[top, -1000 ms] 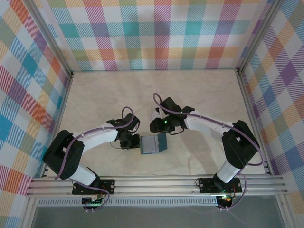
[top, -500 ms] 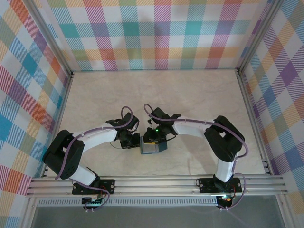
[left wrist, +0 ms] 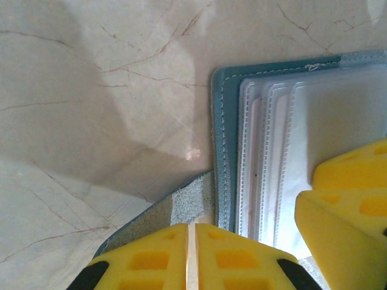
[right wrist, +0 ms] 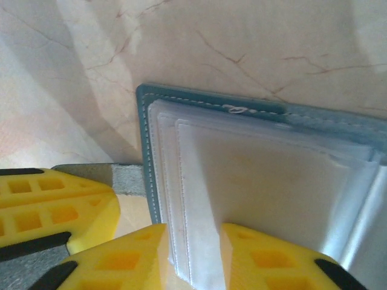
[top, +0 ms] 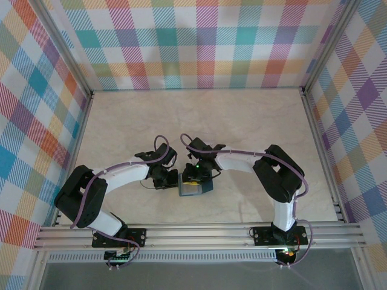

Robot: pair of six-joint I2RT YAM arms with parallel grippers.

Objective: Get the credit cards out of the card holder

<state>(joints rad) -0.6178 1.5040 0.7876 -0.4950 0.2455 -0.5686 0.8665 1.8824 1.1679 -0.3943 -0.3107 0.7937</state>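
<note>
Marbled table [top: 242, 121] carries the teal card holder [top: 193, 189], lying open between the arms; left gripper [left wrist: 191, 228] clamped on its side tab [left wrist: 192, 202], right gripper [right wrist: 192, 232] jaws narrowly apart astride the pale staggered plastic sleeve edges, pinch uncertain, so first-card pull seemingly in hand, next needing a firm nip and an outward slide.

From above and behind the arm bases, the top camera looks down on the whole table [top: 242, 121] from well back. The left wrist camera sits right over the left gripper [left wrist: 190, 232], pointing down at the card holder [left wrist: 221, 151] (very close in). The right wrist camera hangs just as near over the right gripper [right wrist: 193, 229]. Both wrist views share one teal corner, and each catches the other gripper's yellow fingers [left wrist: 344, 211].
</note>
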